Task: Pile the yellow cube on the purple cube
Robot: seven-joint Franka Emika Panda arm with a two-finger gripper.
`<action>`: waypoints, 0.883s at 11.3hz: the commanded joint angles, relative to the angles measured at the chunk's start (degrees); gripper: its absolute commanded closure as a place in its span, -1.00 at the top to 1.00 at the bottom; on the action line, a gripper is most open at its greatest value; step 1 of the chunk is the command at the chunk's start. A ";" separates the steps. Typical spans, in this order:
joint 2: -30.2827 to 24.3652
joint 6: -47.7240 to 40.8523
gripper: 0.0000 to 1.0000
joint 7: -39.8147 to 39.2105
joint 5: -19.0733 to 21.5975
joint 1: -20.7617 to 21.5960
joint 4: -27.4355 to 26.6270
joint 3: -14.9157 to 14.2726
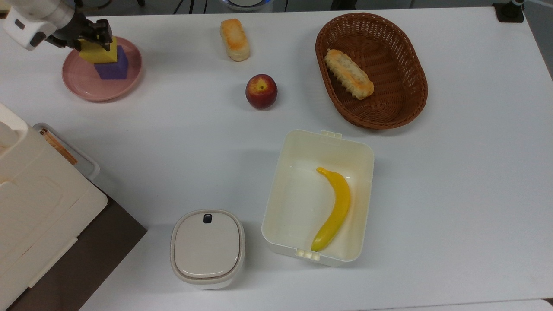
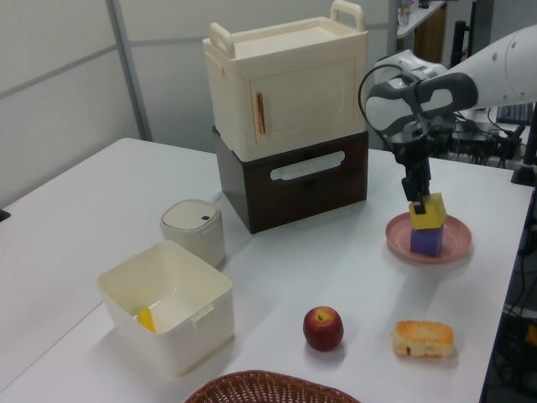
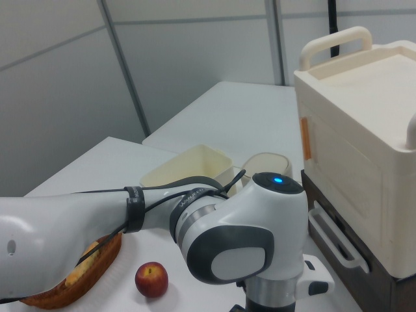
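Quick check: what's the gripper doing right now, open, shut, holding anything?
Gripper: shut on the yellow cube, which sits on the purple cube in the pink plate.

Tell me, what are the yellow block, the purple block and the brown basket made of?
The yellow cube looks like matte foam, maybe painted wood: flat colour, sharp edges, no shine. The purple cube under it looks the same, dull and plain. The brown basket looks woven from wicker or rattan; crossing strands and a braided rim show. It could also be plastic made to look woven.
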 commanded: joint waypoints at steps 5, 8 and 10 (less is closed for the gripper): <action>-2.35 -4.53 1.00 -0.18 -1.08 0.86 3.48 0.65; -2.44 -10.86 1.00 0.87 -0.29 1.64 10.33 3.81; -2.44 -10.89 1.00 6.55 -0.29 4.18 12.10 6.97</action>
